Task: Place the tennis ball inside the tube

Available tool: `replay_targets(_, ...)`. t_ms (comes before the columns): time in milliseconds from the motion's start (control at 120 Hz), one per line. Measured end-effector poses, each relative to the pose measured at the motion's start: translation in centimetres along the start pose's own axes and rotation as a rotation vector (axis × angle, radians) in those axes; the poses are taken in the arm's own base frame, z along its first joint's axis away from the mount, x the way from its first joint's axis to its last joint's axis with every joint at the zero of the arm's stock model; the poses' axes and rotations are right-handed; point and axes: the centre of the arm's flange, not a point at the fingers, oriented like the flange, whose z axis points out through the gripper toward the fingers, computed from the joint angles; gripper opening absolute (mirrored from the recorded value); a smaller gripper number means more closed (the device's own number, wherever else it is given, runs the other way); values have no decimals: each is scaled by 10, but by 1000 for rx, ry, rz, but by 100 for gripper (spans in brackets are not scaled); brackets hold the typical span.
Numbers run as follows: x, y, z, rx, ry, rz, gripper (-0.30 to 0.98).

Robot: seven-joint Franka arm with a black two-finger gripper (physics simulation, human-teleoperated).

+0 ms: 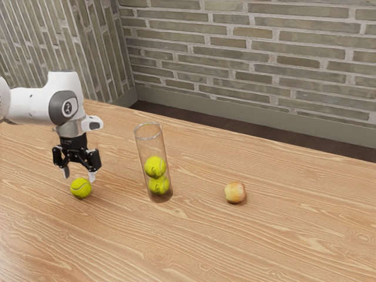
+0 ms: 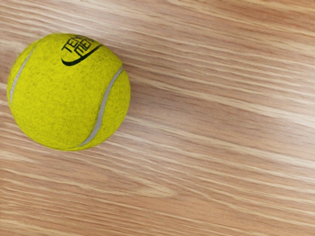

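The tube (image 1: pixel 150 148) stands upright, mouth up; the loose tennis ball (image 1: pixel 80 188) lies to its left in the exterior view; the gripper (image 1: pixel 79 174), fingers wide apart, holds nothing.

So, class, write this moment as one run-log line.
gripper: open, above loose ball | tube: upright, two balls inside | loose ball: on table

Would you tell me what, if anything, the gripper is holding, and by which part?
Nothing is held: the gripper hangs with its fingers apart above the loose ball, which rests on the table.
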Motion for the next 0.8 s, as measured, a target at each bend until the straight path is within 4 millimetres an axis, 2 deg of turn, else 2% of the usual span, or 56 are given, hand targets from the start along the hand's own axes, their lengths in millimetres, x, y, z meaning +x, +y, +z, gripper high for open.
replay_targets(67,4,-14,15,-18,7,-29,67)
replay_targets(192,1,-23,40,-29,28,-30,67)
replay_targets(375,10,-40,42,-22,107,-23,67)
replay_targets(533,31,-52,48,5,150,-13,67)
replay_targets(642,41,-50,57,5,157,-4,67)
replay_targets(800,38,-46,64,-13,153,11,67)
